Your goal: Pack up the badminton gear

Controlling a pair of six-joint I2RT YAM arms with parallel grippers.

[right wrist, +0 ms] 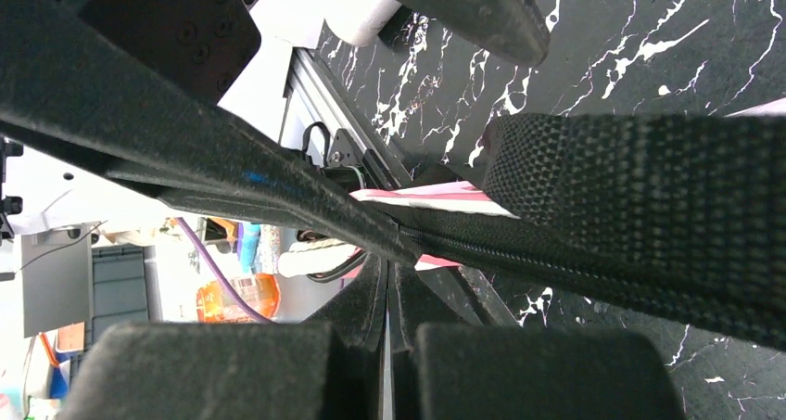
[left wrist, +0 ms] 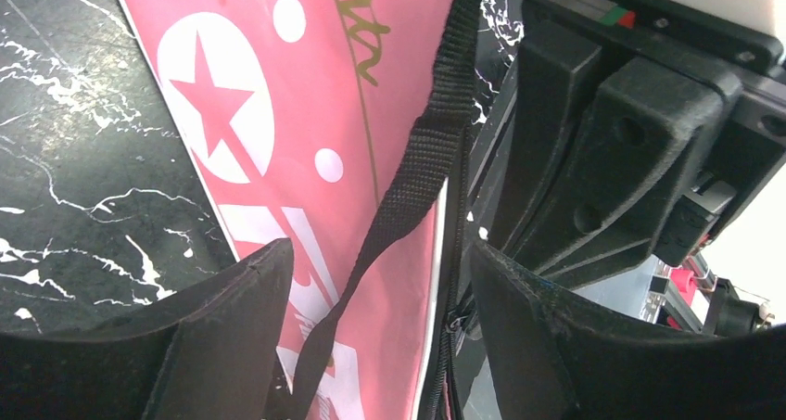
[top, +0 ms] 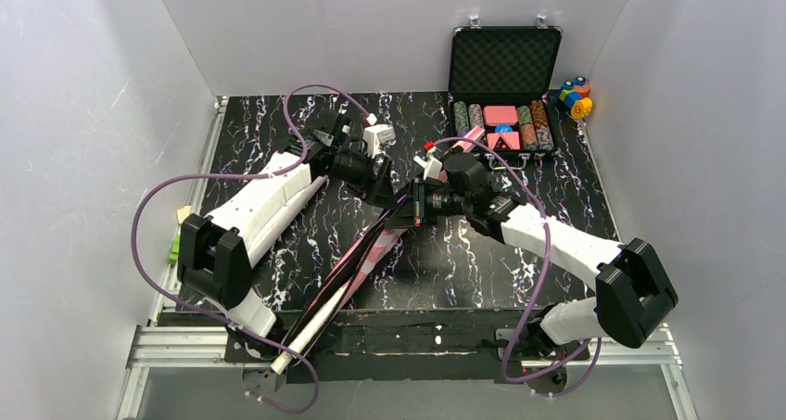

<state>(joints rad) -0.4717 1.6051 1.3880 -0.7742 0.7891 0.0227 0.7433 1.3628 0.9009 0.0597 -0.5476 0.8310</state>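
Note:
The pink "SPORT" bag (top: 357, 258) lies diagonally on the black marble table, its narrow end towards the front edge. A long white handle end (top: 301, 341) sticks out there. My two grippers meet over the bag's middle part. My left gripper (top: 391, 196) is open; in the left wrist view (left wrist: 380, 253) it straddles the pink bag (left wrist: 278, 86), its black strap (left wrist: 417, 160) and the zipper edge. My right gripper (top: 410, 205) is shut on the bag's black zipper edge (right wrist: 519, 253), with the strap (right wrist: 640, 188) beside it. The shuttlecocks are not in view.
An open black case of poker chips (top: 505, 77) stands at the back right, with small coloured toy blocks (top: 575, 95) beside it. A small green and yellow item (top: 176, 244) lies at the table's left edge. White walls enclose three sides.

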